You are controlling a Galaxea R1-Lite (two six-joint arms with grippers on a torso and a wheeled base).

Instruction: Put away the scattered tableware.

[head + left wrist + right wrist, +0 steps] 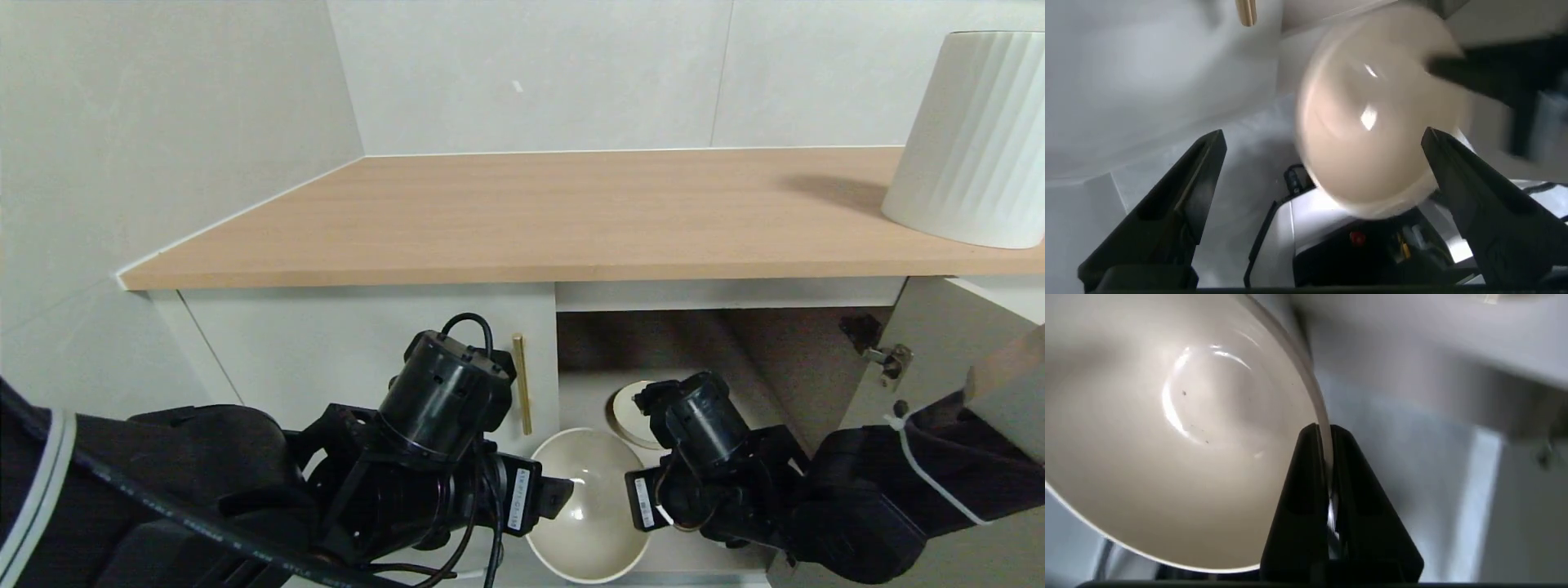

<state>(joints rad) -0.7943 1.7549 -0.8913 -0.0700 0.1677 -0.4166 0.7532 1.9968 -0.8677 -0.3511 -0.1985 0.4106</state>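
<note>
A large cream bowl (pixel 584 514) hangs tilted in front of the open cabinet, low in the head view. My right gripper (pixel 645 498) is shut on its right rim; the right wrist view has the rim pinched between my right gripper's (pixel 1327 490) fingers, with the bowl's inside (pixel 1167 416) beside them. My left gripper (pixel 549 496) is open at the bowl's left side. In the left wrist view its (pixel 1323 143) fingers spread wide, with the bowl (pixel 1380 131) beyond them. A second pale round dish (pixel 633 412) sits on the cabinet shelf behind the bowl.
The wooden countertop (pixel 571 220) runs above the cabinet, with a white ribbed container (pixel 971 139) at its right end. The left cabinet door is closed and carries a gold handle (pixel 522 384). The right door (pixel 963 351) stands swung open, hinge (pixel 886 355) exposed. Walls close in at left and behind.
</note>
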